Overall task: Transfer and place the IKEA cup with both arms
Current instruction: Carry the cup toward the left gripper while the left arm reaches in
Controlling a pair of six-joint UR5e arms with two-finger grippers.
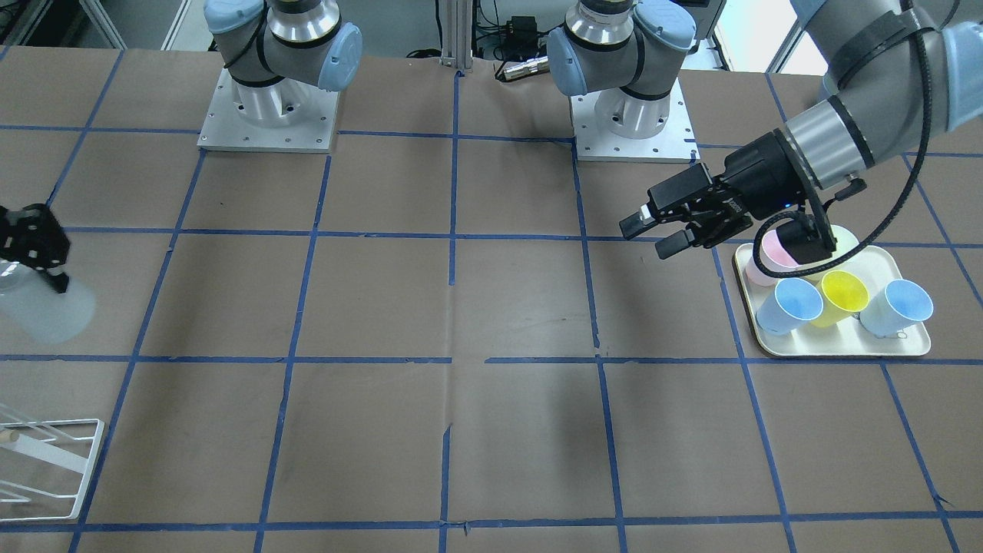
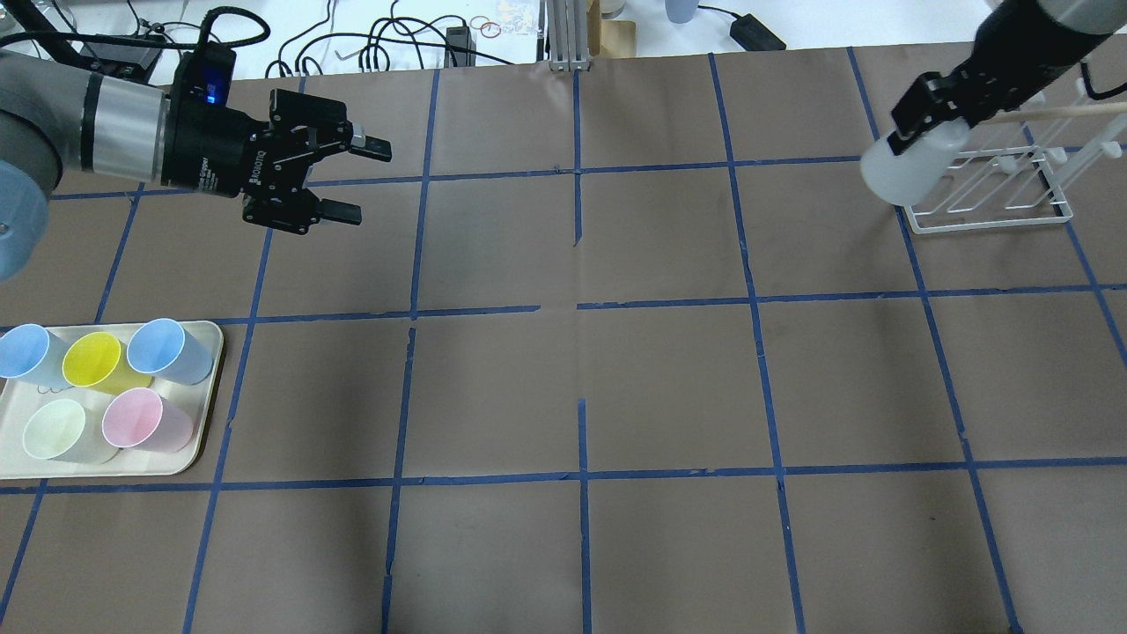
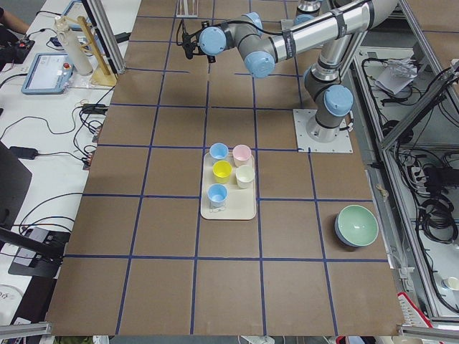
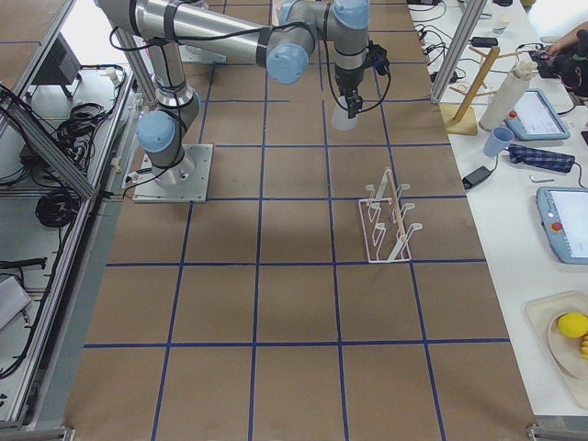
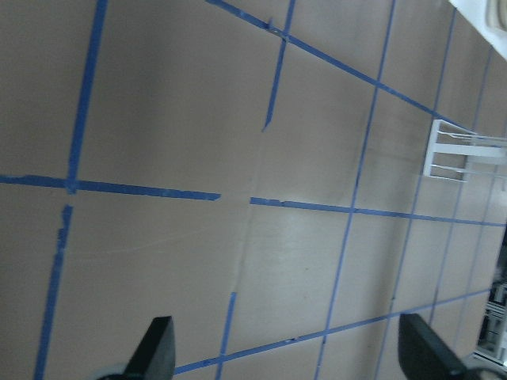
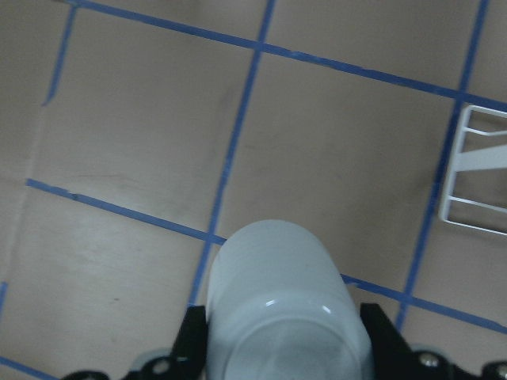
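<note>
The IKEA cup [image 2: 900, 174], a pale grey tumbler, is gripped in my right gripper [image 2: 916, 128], above the table beside the near end of the white wire rack [image 2: 986, 198]. In the right wrist view the cup [image 6: 285, 293] sits between the two fingers, above the brown table. It also shows at the left edge of the front view [image 1: 42, 311], under the gripper [image 1: 34, 253]. My left gripper [image 2: 370, 180] is open and empty, in the air over the left back of the table. It stands apart from the cup tray [image 2: 204, 440].
The cream tray [image 1: 845, 349] holds two blue cups, a yellow, a pink [image 2: 145, 421] and a pale green one. The wire rack [image 1: 54, 461] stands at the right. A green bowl sits near the robot's left table end.
</note>
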